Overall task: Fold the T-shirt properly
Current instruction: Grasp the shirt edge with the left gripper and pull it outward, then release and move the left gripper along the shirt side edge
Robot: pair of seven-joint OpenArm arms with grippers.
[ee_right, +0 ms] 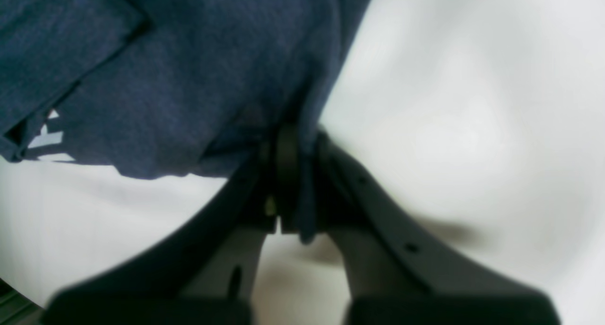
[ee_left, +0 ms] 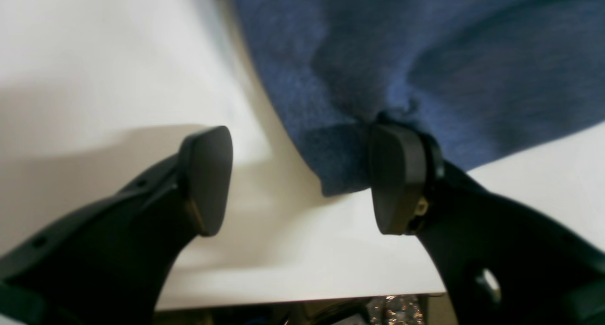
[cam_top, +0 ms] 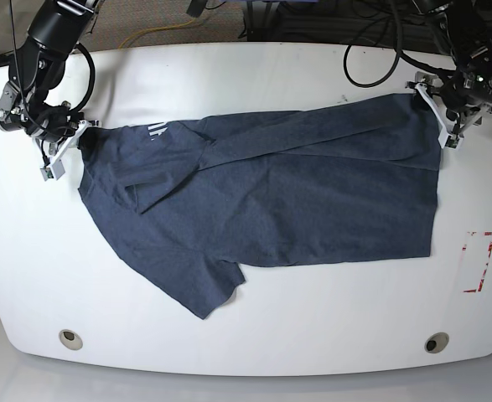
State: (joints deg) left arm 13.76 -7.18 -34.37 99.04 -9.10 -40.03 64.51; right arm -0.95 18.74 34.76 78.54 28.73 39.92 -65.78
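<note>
Jaws on the right gripper (ee_right: 295, 183) are clamped on the T-shirt (cam_top: 271, 193); left gripper (ee_left: 302, 178) is spread wide over the bench (cam_top: 246, 75), hem touching one finger.

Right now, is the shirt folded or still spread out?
Partly folded. The T-shirt has its top edge turned over along its length; one sleeve and the body lie spread on the table.
</note>
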